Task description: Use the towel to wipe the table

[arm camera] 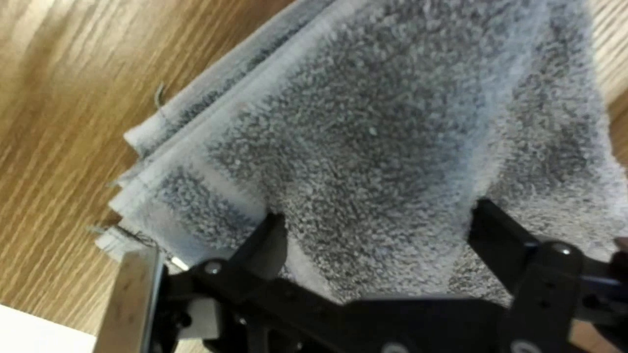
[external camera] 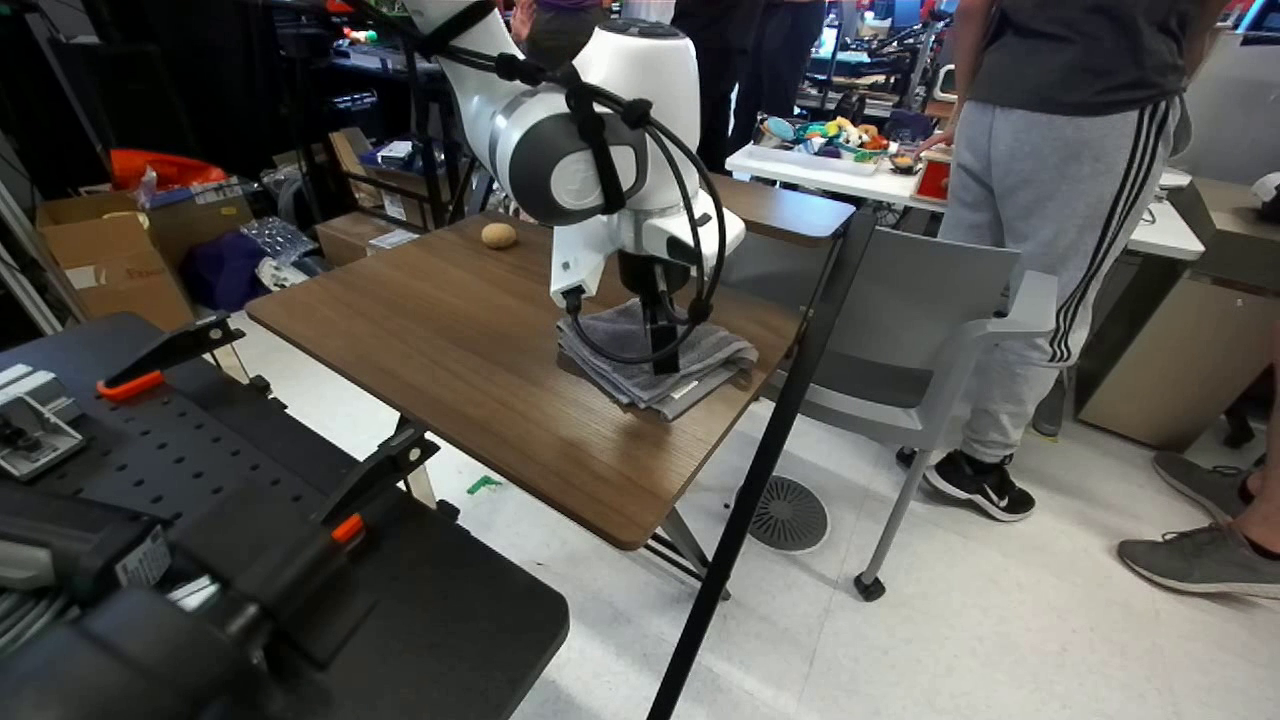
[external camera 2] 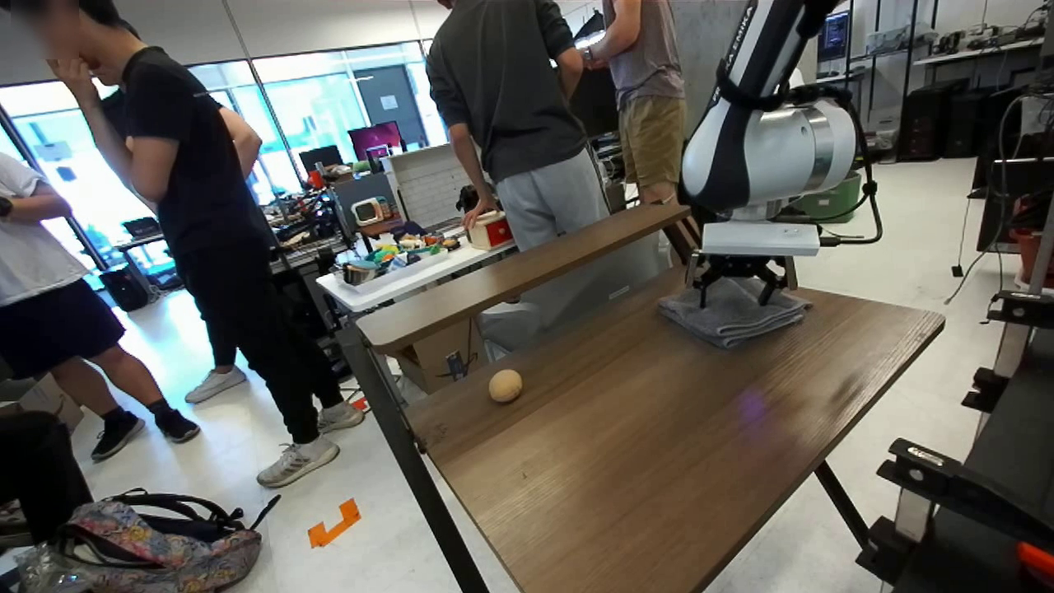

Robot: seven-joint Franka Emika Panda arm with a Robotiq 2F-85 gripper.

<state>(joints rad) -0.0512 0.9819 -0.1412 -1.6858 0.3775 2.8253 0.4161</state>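
The tool (arm camera: 379, 221) is spread, fingertips (arm camera: 493, 233) resting on the folded grey terry towel (arm camera: 392, 122) that lies on the tabletop (external camera 2: 642, 461), well apart from the tan ball (external camera 2: 505, 385). Probably light, limp and grippy, it should be pinched through several central layers.

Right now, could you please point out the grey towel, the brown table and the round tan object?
Grey towel (arm camera: 373, 130): wrist view, on the top layer.
Brown table (external camera 2: 650, 461): in an exterior view, on its bare top.
Round tan object (external camera 2: 506, 385): in an exterior view, on its middle.
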